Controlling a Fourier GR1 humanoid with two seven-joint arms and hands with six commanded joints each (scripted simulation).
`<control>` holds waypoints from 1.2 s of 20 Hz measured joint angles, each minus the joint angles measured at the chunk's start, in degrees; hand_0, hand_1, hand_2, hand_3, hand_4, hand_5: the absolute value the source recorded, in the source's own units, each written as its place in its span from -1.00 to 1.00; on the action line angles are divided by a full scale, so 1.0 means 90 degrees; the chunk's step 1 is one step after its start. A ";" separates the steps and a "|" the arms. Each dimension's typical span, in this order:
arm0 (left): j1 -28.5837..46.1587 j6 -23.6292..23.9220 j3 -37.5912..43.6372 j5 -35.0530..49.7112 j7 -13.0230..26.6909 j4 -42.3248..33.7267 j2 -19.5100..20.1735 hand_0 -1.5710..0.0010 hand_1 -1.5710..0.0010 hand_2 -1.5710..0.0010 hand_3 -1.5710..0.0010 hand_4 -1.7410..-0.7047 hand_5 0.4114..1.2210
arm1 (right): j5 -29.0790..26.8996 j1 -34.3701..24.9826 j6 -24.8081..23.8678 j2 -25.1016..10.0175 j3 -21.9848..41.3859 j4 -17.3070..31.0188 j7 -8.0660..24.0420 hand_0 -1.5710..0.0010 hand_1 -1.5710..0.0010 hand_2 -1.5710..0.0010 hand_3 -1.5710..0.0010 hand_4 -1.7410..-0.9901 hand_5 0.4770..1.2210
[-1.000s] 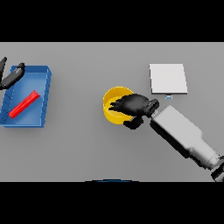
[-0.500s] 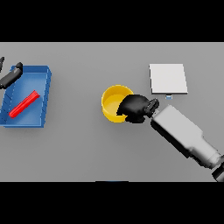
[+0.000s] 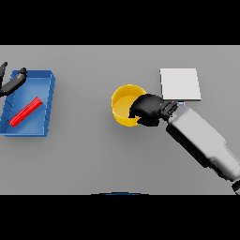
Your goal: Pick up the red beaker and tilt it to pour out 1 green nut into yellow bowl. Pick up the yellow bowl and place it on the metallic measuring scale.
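Gripping yellow bowl (image 3: 123, 106) tighter than before, right hand (image 3: 149, 109) curled.

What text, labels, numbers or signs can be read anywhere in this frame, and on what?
None. The measuring scale, yellow bowl, blue tray and the red beaker in it show plain surfaces with no writing.
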 measured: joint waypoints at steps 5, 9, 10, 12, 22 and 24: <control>-0.0044 0.0018 -0.0057 -0.0086 0.0080 -0.0066 0.0052 1.00 1.00 1.00 1.00 0.98 -0.32 | -0.0124 -0.0023 0.0154 -0.0353 -0.0442 -0.0552 0.0340 -0.99 -0.99 -0.85 -0.50 -1.00 1.00; 0.0084 -0.0060 0.0004 0.0012 0.0012 -0.0165 0.0181 1.00 1.00 1.00 1.00 0.97 -0.32 | -0.0200 0.0151 0.0226 -0.0653 -0.0648 -0.0936 0.0382 -0.99 -1.00 -0.94 -0.48 -1.00 1.00; 0.0060 -0.0026 -0.0035 -0.0008 0.0050 -0.0227 0.0129 1.00 1.00 1.00 1.00 0.97 -0.30 | -0.0166 0.0140 0.0160 -0.0728 -0.0718 -0.0924 0.0392 -0.99 -1.00 -0.94 -0.47 -1.00 1.00; -0.0006 0.0012 -0.0047 -0.0039 0.0096 -0.0203 0.0077 1.00 1.00 1.00 1.00 0.96 -0.28 | -0.0147 0.0085 0.0060 -0.0883 -0.0880 -0.0867 0.0480 -0.99 -1.00 -0.93 -0.46 -1.00 1.00; 0.0074 0.0032 0.0018 0.0075 0.0249 -0.0348 0.0220 1.00 1.00 1.00 1.00 0.94 -0.19 | 0.0056 -0.0224 -0.0988 -0.1077 -0.1329 0.0695 0.0112 -1.00 -1.00 -0.97 -0.46 -1.00 1.00; 0.0041 0.0060 0.0003 0.0055 0.0358 -0.0344 0.0227 1.00 1.00 1.00 1.00 0.96 -0.20 | 0.0095 -0.0266 -0.1193 -0.1057 -0.1425 0.1085 0.0141 -1.00 -1.00 -0.96 -0.46 -1.00 1.00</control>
